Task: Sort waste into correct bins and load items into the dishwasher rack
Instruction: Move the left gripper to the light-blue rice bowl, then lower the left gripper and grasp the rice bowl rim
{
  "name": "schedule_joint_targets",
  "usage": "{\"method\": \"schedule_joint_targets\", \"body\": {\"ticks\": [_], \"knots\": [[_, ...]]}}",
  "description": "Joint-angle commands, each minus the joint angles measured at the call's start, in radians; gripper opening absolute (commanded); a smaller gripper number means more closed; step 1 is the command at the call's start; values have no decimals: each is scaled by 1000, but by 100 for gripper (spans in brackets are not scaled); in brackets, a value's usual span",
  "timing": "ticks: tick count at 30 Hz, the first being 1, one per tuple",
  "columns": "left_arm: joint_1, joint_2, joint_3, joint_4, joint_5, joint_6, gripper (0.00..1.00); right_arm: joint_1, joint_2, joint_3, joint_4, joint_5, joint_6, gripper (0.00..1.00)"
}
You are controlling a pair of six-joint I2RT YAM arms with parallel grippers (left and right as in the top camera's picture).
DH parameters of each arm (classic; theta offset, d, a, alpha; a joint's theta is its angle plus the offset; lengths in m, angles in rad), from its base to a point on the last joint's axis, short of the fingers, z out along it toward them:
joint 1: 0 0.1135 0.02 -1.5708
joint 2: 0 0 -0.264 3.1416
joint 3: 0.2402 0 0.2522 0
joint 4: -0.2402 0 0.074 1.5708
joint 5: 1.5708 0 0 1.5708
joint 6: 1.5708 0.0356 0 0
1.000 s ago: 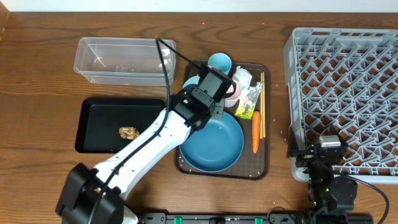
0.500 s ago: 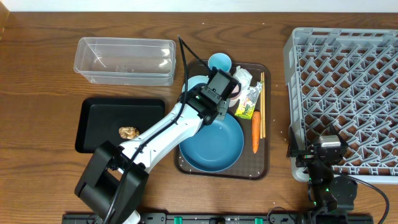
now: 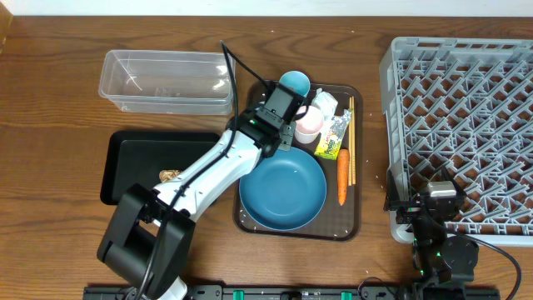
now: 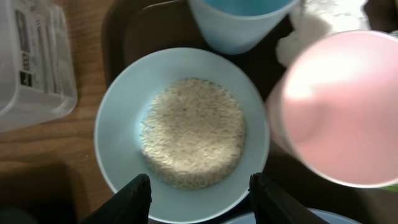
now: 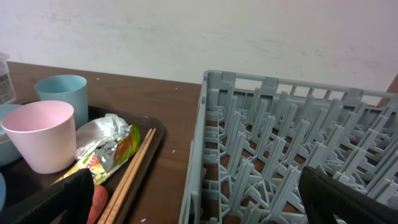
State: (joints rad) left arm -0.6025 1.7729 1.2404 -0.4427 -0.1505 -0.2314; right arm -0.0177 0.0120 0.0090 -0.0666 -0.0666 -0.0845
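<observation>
On the desk [image 3: 50, 100], the tub [image 3: 112, 83] lies rear left, the shallow tray [image 3: 133, 162] in front of it with a food lump [image 3: 170, 176] inside. The serving tray [image 3: 356, 196] sits mid-desk: plate [image 3: 287, 196] in front, carrot [image 3: 341, 177] and chopsticks [image 3: 351, 142] along the right edge, wrapper [image 3: 331, 137] left of them, front cup [image 3: 309, 123] and rear cup [image 3: 294, 82] behind the plate. The bowl [image 4: 118, 143] of rice [image 4: 193, 134], largely hidden from above, seems left of the cups. The rack [image 3: 466, 125] stands far right.

Left arm [image 3: 218, 165] stretches forward; the left hand [image 4: 202, 198] points down at a slant, fingers parted, empty. The right hand [image 3: 436, 197] gapes wide, arm folded.
</observation>
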Motion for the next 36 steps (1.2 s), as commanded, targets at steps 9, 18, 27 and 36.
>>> {"method": "schedule_joint_targets", "body": {"ticks": [9,18,27,36], "knots": [[1,22,-13,4,65,-2,52,-8,-5,-3,-2,7,9,99],[1,28,-38,23,100,-2,52,-8,-5,-4,-2,7,9,99],[1,67,-40,62,113,3,52,-8,-5,-4,-2,7,9,99],[1,109,-40,85,109,10,52,-8,-5,-4,-2,7,9,99]]}}
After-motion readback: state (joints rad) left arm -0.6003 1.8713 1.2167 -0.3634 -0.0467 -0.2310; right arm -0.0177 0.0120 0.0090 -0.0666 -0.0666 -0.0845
